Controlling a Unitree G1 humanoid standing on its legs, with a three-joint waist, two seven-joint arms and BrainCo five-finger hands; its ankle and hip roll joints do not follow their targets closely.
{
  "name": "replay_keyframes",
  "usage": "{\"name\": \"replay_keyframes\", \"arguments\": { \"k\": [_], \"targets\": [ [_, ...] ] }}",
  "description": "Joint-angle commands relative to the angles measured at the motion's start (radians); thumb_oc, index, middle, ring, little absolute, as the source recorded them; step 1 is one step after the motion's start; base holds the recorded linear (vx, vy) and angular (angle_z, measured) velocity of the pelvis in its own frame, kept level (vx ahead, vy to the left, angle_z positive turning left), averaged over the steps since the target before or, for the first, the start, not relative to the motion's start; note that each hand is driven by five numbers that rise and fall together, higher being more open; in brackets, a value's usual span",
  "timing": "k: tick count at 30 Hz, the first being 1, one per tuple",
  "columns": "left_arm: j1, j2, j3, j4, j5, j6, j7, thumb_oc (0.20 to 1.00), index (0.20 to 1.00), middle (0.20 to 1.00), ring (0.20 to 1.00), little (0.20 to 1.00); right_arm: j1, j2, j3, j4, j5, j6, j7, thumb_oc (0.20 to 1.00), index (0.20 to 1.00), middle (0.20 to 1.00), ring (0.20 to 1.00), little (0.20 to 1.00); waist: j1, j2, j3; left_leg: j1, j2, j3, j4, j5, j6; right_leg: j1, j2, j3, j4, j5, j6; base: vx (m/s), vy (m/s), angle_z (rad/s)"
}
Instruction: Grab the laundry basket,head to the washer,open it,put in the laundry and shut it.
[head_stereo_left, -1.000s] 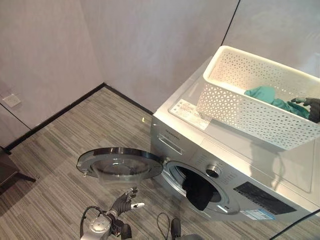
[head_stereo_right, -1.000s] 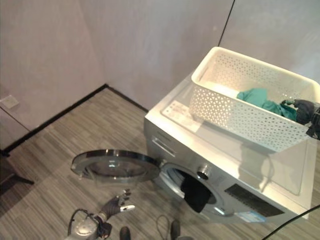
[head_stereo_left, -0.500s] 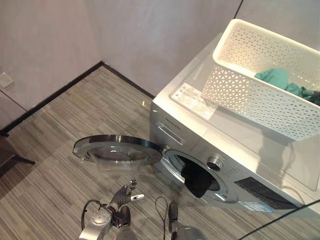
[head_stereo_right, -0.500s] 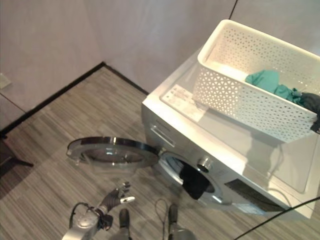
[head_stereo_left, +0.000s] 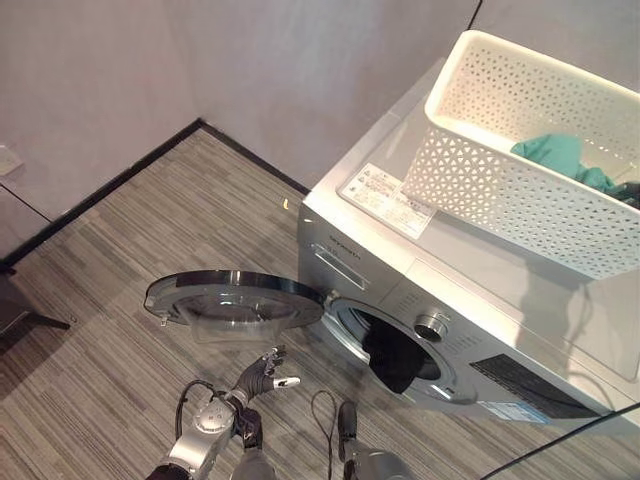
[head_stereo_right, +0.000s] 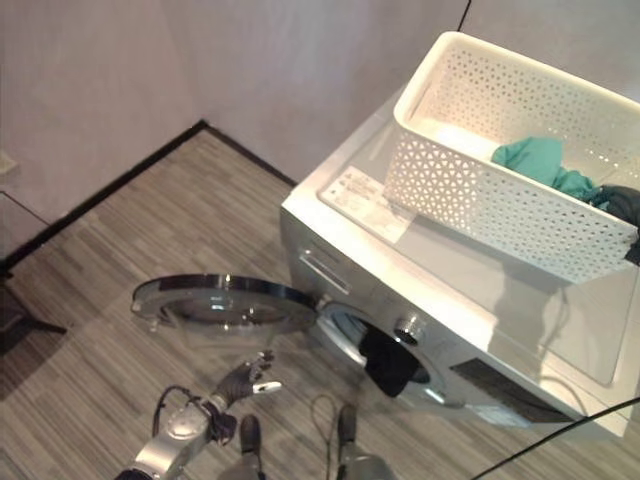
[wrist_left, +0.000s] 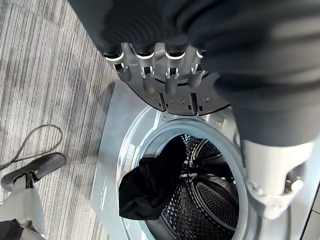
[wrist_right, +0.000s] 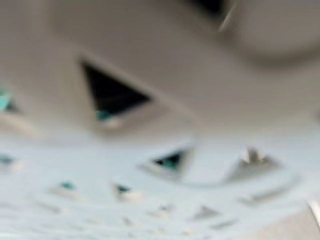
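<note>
Two garments matter: a teal cloth lying in the white laundry basket on top of the washer, and a black one already draped over the lip of the drum opening, half in, half out. Basket sits up and to the robot's right; drum mouth is below it on the front face. So the coming transfer reads as basket down to drum, and the right arm is the nearer one. A dark shape at the basket's right end is the right hand; what its fingers are doing can't be told. Right wrist view has the basket's triangular lattice pressed up close.

Left hand hangs low in front of the washer, just below the open door, fingers straight and slightly spread, holding nothing.

Materials: rigid perforated plastic basket, long axis running along the washer top; silver-grey casing; door round, glass bowl in a dark ring, swung fully out; perforated steel drum; limp cloth. Grey striped floor.
</note>
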Motion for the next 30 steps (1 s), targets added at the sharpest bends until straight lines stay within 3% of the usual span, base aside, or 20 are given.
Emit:
{"name": "replay_keyframes", "arguments": {
  "k": [1, 12, 22, 30],
  "targets": [
    [-0.050, 0.024, -0.012, -0.040, 0.019, -0.046, -0.008, 1.000, 1.000, 1.000, 1.000, 1.000, -0.075, 0.084, 0.042, 0.066, 0.059, -0.007, -0.067, 0.200, 0.200, 0.200, 0.200, 0.200, 0.032, -0.058, 0.048, 0.102, 0.037, 0.000, 0.004, -0.062, -0.010, 0.017, -0.064, 0.024, 0.002, -0.084, 0.075, 0.00, 0.000, 0.00],
    [-0.022, 0.040, 0.013, -0.020, 0.012, -0.041, -0.010, 1.000, 1.000, 1.000, 1.000, 1.000, -0.325, 0.093, 0.037, 0.279, 0.160, -0.005, -0.140, 0.200, 0.200, 0.200, 0.200, 0.200, 0.051, -0.098, -0.008, 0.171, 0.034, -0.002, 0.004, -0.108, -0.001, 0.090, -0.064, 0.016, 0.002, -0.102, 0.078, 0.02, 0.001, 0.06],
    [-0.014, 0.038, 0.050, 0.004, -0.002, -0.038, 0.008, 1.000, 1.000, 1.000, 1.000, 1.000, -0.534, 0.078, 0.025, 0.400, 0.218, -0.014, -0.260, 0.200, 0.200, 0.200, 0.200, 0.200, 0.054, -0.110, -0.045, 0.201, 0.026, -0.011, 0.004, -0.130, 0.003, 0.130, -0.067, 0.008, 0.002, -0.113, 0.081, 0.00, 0.000, 0.00],
    [0.000, 0.033, 0.097, 0.014, -0.016, -0.040, 0.045, 1.000, 1.000, 1.000, 1.000, 1.000, -0.596, 0.022, -0.029, 0.254, 0.289, -0.035, -0.387, 0.200, 0.200, 0.200, 0.200, 0.200, 0.047, -0.102, -0.056, 0.219, 0.019, -0.017, 0.018, -0.140, 0.008, 0.147, -0.075, 0.022, 0.002, -0.116, 0.079, -0.01, 0.006, 0.01]
  ]
}}
